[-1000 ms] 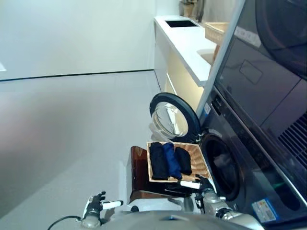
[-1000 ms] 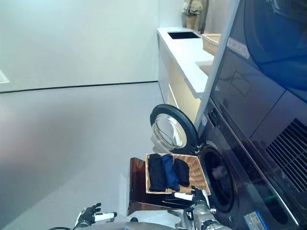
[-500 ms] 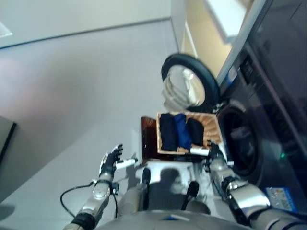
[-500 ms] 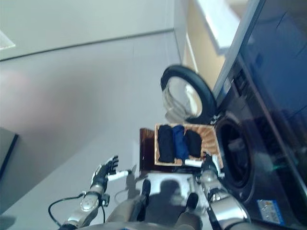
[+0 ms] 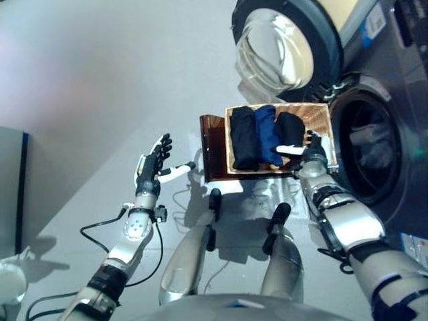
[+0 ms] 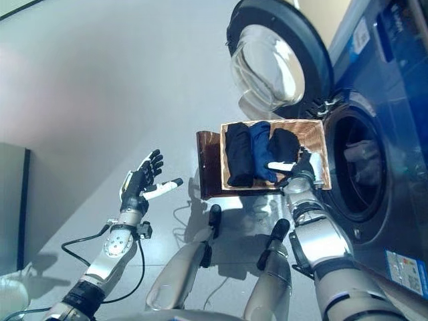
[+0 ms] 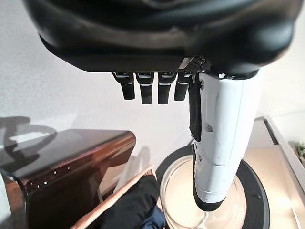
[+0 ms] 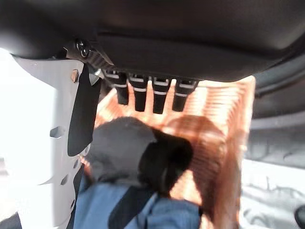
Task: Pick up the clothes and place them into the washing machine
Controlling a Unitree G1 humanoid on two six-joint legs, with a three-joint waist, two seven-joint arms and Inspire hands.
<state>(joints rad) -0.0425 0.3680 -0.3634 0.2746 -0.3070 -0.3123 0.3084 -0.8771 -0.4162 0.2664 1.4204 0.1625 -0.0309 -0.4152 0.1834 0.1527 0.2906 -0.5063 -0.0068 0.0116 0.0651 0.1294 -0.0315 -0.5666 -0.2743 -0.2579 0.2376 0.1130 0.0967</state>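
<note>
I'm hovering my right robot hand (image 6: 299, 168), fingers spread, over the wicker basket (image 6: 317, 137) where all three folded clothes (image 6: 259, 151) are lying beside the washing machine (image 6: 374, 134). None of them is loaded yet. My left robot hand (image 6: 138, 184) is hanging spread, well apart.

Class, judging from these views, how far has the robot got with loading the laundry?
Barely begun. Done: washing machine door stands open. In hand: right robot hand hovers open over the basket; left robot hand is idle. Left: all three folded clothes lie in the basket.
</note>
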